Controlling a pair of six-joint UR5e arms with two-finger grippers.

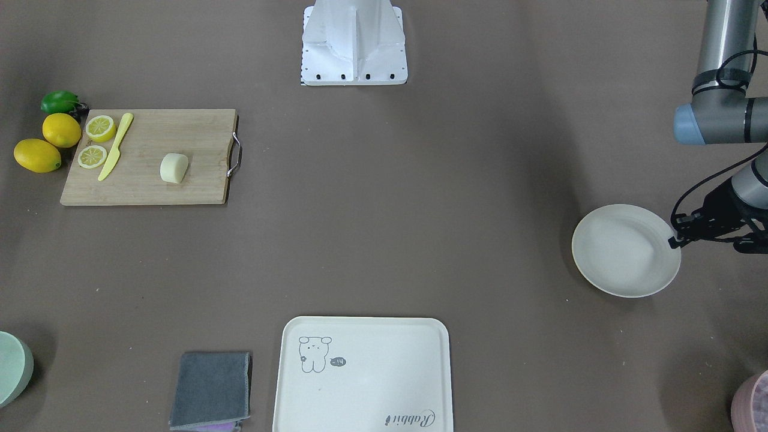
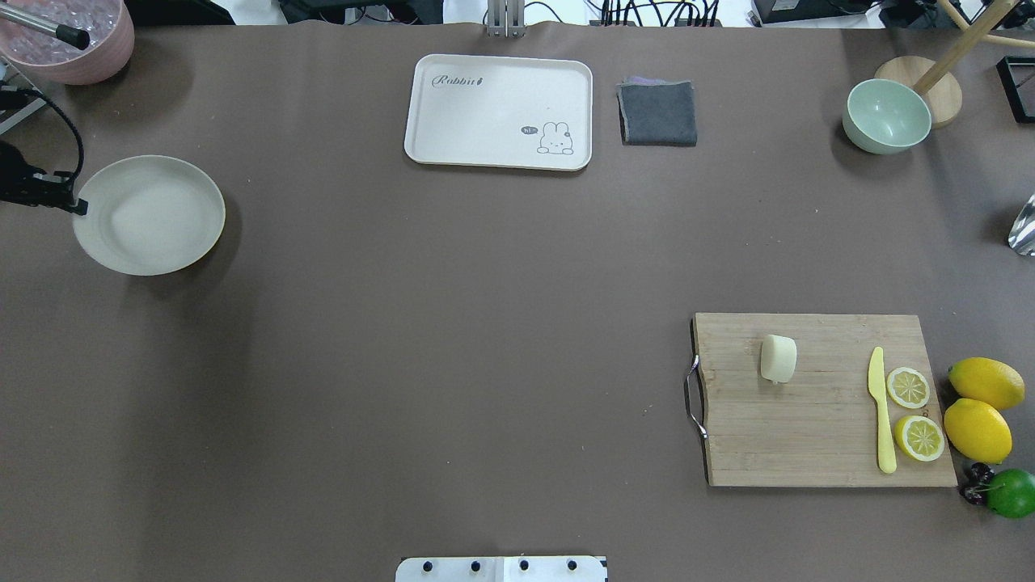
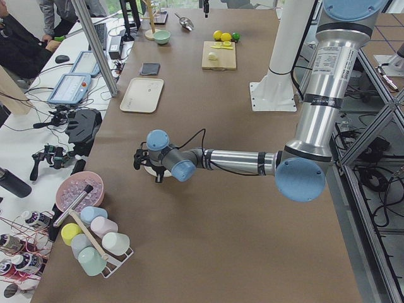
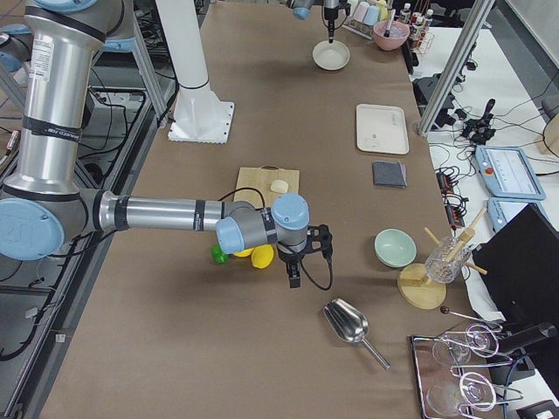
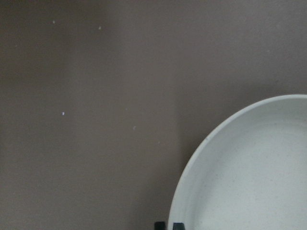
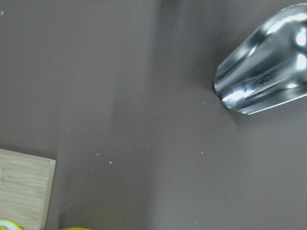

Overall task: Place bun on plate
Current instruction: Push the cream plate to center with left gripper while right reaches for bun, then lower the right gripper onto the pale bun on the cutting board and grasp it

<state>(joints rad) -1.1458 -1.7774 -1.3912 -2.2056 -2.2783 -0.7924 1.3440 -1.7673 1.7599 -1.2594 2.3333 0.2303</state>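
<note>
The left end effector (image 1: 673,242) hangs at the edge of the plate (image 1: 618,252). Its wrist camera catches only two dark fingertips (image 5: 160,225), cut off by the frame's bottom edge. They are drawn almost together right at the rim, and whether they nip it cannot be told. In the left side view the arm's wrist covers most of the plate. The bun (image 2: 778,358) lies far across the counter (image 2: 453,364) from this end effector, on a wooden cutting board (image 2: 808,436), apart from the knife (image 2: 881,412).

The right end effector (image 4: 293,281) shows only in the right side view, wide open and holding nothing. The whole lemons (image 4: 260,256) lie just beside it, partly hidden behind its wrist. A metal scoop (image 4: 347,323) lies near it, and the bun lies beyond the lemons.
</note>
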